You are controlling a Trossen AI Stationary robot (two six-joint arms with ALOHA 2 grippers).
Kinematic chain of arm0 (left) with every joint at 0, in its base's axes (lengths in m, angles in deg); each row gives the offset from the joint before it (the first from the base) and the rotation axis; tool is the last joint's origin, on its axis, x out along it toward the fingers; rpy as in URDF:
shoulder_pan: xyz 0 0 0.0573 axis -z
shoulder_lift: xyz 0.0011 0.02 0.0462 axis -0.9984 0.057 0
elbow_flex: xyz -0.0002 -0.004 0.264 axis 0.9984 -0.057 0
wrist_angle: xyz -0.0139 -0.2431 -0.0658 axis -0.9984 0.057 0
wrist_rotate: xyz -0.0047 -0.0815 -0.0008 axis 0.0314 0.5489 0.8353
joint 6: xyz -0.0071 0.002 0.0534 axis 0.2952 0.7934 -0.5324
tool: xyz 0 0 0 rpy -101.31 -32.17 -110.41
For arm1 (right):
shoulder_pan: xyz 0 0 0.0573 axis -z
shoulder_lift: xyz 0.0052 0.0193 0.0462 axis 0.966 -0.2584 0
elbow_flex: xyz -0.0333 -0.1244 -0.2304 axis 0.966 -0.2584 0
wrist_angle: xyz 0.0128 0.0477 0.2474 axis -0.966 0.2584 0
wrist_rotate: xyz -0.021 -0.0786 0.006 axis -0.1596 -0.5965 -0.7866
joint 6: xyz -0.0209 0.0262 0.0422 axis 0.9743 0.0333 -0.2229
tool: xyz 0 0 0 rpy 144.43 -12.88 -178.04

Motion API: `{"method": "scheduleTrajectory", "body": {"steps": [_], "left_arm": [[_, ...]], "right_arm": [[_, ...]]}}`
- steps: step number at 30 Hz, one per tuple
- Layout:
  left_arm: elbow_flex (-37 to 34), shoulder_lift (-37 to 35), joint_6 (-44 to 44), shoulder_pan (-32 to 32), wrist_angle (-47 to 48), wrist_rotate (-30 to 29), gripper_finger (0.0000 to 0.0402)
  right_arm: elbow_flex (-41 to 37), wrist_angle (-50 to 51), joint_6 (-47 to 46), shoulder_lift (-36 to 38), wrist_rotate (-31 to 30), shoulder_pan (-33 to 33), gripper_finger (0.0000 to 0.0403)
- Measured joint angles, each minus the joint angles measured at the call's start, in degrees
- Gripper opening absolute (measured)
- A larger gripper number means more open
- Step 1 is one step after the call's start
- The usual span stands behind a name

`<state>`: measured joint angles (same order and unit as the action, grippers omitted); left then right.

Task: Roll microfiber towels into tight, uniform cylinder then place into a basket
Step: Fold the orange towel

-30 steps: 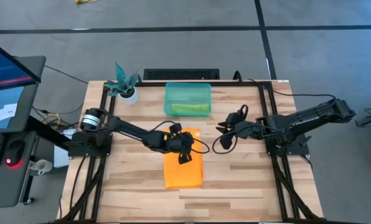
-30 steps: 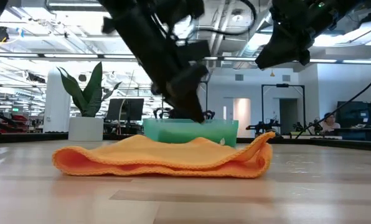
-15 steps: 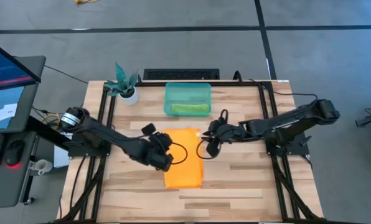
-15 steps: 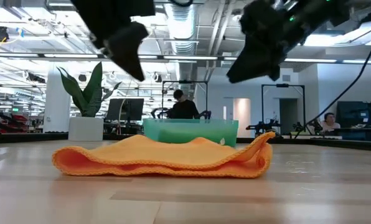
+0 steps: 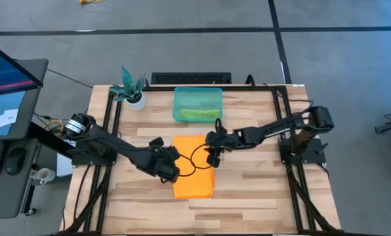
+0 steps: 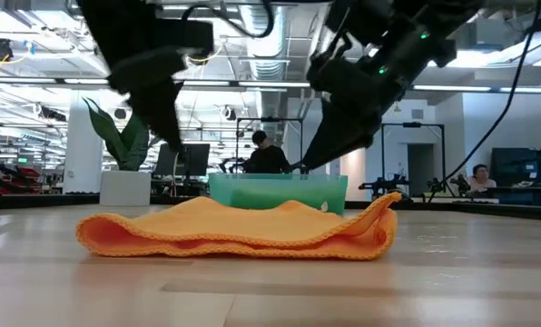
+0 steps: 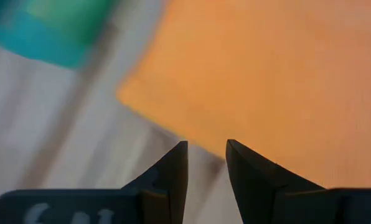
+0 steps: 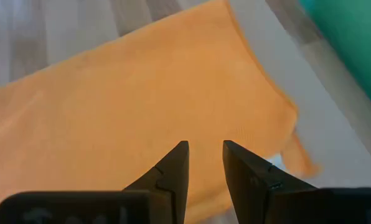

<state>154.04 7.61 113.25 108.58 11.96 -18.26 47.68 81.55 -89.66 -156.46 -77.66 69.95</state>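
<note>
Two end effectors, the left [image 5: 171, 169] and right [image 5: 212, 148], hover with fingers narrowly parted and empty over the orange towel's [image 5: 194, 176] opposite edges at mid-counter, seemingly poised to begin rolling it, while the green towel [image 5: 199, 114] already sits in the basket [image 5: 197, 92] near the counter's far edge.

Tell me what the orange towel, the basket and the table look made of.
Orange towel: soft napped cloth, matte, with a stitched hem along its edge; it sags in folds. Basket: likely plastic, translucent teal with a slight gloss; a green towel shows through its wall. Table: wood planks, pale, smooth, with visible grain.
</note>
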Motion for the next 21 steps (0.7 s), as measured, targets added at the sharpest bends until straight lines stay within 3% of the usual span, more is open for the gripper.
{"method": "scheduleTrajectory", "body": {"steps": [5, 14, 21], "left_arm": [[-4.44, 0.0, -3.03, -1.17, -4.41, 7.83, 0.0103], [-5.65, -0.02, -2.38, -5.65, -5.46, 8.26, 0.0103], [-5.65, -0.02, -4.99, -5.88, -7.55, 8.26, 0.0103]], "right_arm": [[2.08, 0.05, 1.62, -3.27, 1.7, 0.66, 0.01], [3.66, -0.63, 4.44, -7.98, 4.92, 1.74, 0.0012], [3.66, 0.4, 4.41, -8.71, 4.96, 3.46, 0.0023]]}}
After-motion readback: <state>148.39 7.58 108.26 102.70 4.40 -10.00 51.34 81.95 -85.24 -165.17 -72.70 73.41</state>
